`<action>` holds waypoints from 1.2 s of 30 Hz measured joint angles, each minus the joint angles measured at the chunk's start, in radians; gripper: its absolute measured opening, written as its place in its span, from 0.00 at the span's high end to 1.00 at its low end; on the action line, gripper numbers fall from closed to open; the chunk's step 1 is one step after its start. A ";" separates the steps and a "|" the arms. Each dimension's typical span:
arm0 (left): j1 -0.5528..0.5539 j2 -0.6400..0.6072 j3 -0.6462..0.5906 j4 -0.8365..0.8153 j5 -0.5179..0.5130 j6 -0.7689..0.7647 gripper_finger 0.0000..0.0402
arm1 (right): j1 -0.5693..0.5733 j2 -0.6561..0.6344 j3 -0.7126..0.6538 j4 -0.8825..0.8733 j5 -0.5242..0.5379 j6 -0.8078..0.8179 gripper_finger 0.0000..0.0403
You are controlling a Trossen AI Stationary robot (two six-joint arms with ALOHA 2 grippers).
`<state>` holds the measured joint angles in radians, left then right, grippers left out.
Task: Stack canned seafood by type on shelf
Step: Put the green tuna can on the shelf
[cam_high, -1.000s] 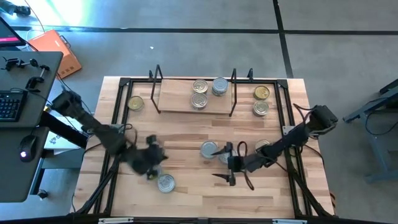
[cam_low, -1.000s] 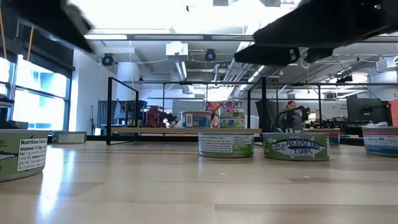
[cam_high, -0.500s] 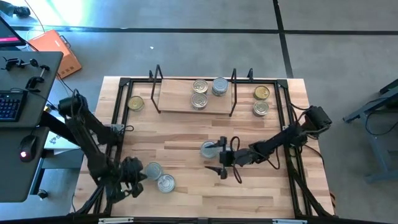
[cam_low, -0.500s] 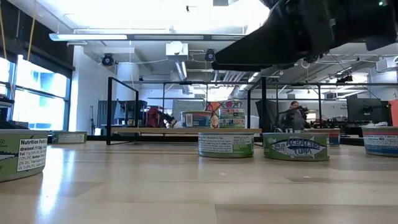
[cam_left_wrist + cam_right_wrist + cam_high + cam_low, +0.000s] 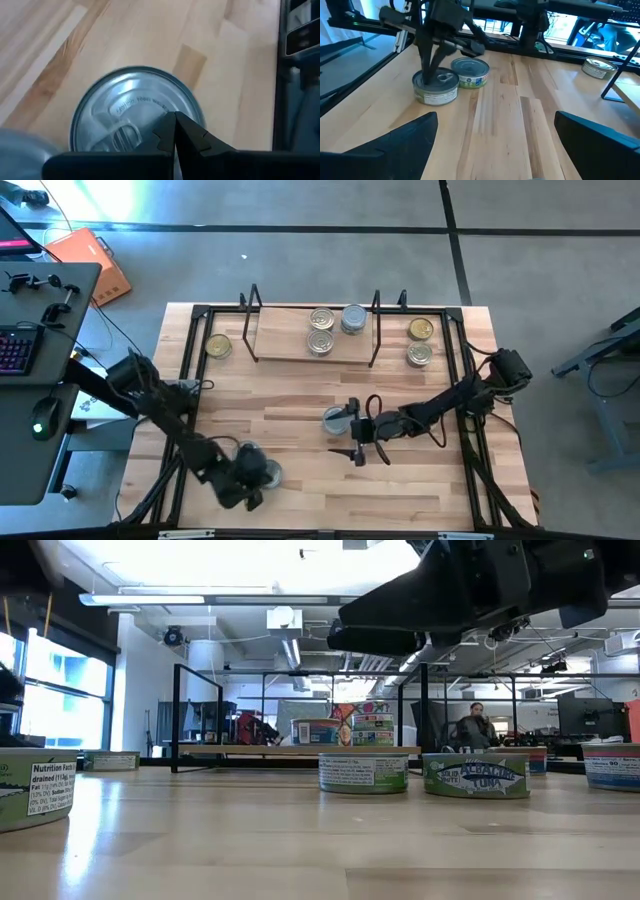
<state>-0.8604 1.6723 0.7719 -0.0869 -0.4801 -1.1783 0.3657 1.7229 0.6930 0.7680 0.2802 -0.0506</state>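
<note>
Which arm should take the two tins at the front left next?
Left. Its hand hangs directly over those tins, fingers closed for now. The right hand, open, is mid-table beside another tin.

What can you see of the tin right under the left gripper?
The tin is short and round, metal, with a silver pull-tab lid and stamped lettering. It sits upright on the wooden tabletop near the front left, beside a second tin with a green and white label; whether they touch is unclear. The left gripper, fingers closed together, hovers just over its lid; contact cannot be told.
</note>
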 joint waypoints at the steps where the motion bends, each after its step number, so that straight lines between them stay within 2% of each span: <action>1: 0.028 0.006 0.003 0.006 0.027 0.030 1.00 | 0.000 0.000 0.000 -0.001 0.000 -0.001 0.02; 4: 0.108 0.024 0.006 0.027 0.061 0.146 1.00 | 0.000 0.000 0.000 -0.005 0.000 -0.002 0.02; 12: 0.339 0.034 -0.002 0.159 0.046 0.605 1.00 | 0.000 0.000 0.000 -0.021 0.000 -0.002 0.02; 17: 0.410 -0.016 -0.002 0.245 0.019 0.762 1.00 | -0.019 0.000 0.000 -0.026 0.000 -0.009 0.02; 21: 0.395 -0.103 -0.002 0.148 -0.045 0.734 1.00 | -0.060 0.000 0.000 -0.035 0.000 0.018 0.02; 25: 0.349 -0.155 -0.001 -0.004 -0.125 0.602 1.00 | -0.115 0.000 0.000 -0.052 -0.051 0.022 0.02; 31: 0.264 -0.140 -0.002 -0.155 -0.134 0.394 1.00 | -0.164 0.017 0.092 -0.235 -0.136 0.025 0.02; 36: 0.205 -0.108 -0.007 -0.152 -0.140 0.282 1.00 | -0.164 0.144 0.231 -0.341 -0.209 -0.050 0.02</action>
<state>-0.6556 1.5644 0.7651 -0.2386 -0.6205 -0.8965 0.2018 1.8667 0.9241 0.4273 0.0712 -0.1010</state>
